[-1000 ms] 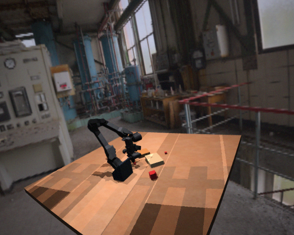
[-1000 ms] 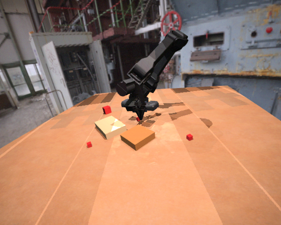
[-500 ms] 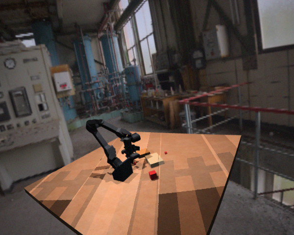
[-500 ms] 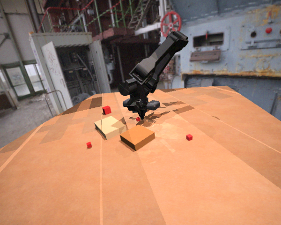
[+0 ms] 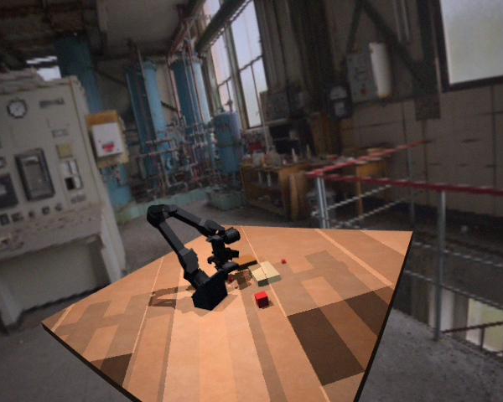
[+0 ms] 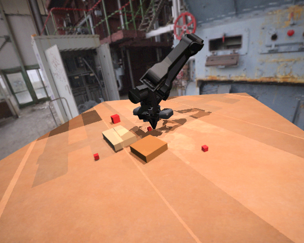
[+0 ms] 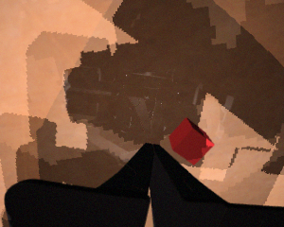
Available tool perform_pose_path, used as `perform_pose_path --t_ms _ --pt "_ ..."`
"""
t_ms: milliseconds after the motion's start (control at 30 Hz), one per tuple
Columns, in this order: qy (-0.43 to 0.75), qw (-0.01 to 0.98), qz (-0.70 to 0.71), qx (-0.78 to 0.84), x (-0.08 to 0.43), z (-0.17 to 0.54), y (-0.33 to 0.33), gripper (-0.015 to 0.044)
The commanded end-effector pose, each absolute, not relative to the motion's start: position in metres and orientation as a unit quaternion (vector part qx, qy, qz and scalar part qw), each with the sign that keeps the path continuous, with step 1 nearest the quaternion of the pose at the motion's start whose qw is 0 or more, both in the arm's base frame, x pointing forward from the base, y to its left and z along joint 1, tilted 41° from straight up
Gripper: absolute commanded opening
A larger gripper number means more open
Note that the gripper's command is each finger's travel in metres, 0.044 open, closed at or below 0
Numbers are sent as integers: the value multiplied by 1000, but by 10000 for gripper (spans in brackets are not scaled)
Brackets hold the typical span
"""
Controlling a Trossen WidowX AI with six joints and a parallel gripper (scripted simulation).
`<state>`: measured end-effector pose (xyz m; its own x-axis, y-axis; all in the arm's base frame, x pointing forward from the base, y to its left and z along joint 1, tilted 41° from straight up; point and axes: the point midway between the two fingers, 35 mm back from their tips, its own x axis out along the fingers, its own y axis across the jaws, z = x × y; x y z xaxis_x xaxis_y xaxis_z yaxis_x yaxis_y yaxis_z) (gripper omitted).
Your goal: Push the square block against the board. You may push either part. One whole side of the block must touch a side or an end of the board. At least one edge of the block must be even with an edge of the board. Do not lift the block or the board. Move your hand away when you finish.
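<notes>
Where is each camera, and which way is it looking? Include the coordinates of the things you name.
Top: beside the table [image 5: 225, 358], fairly high, looking down across it; whole arm [image 5: 173, 235] shows.
Exterior: opposite side, looking down toward the arm [image 6: 162, 70]; upper arm and claw [image 6: 154, 127] show.
Wrist: on the arm, looking down past the claw [image 7: 152, 145]; only its fingers show.
Top and exterior share both flat blocks.

Pale cream slab [image 5: 265, 271] [image 6: 119, 135] and orange slab [image 5: 246, 260] [image 6: 148, 145], both low and blocky, are laid flat on the surface, just beside each other. Which is board can't be told. Sides not mated.

Larger red cube [image 5: 261, 299] [image 6: 115, 118]; three small red cubes [image 5: 283, 261] [image 6: 204, 148] [image 7: 189, 143], all well apart.
</notes>
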<state>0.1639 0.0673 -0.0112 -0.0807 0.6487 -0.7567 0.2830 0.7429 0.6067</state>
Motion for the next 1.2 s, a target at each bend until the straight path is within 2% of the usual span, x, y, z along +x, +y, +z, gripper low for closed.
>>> perform_pose_path --t_ms 0,1167 --pt "719 594 154 327 163 -11 68 0" --pt "718 595 154 327 207 -22 60 0"
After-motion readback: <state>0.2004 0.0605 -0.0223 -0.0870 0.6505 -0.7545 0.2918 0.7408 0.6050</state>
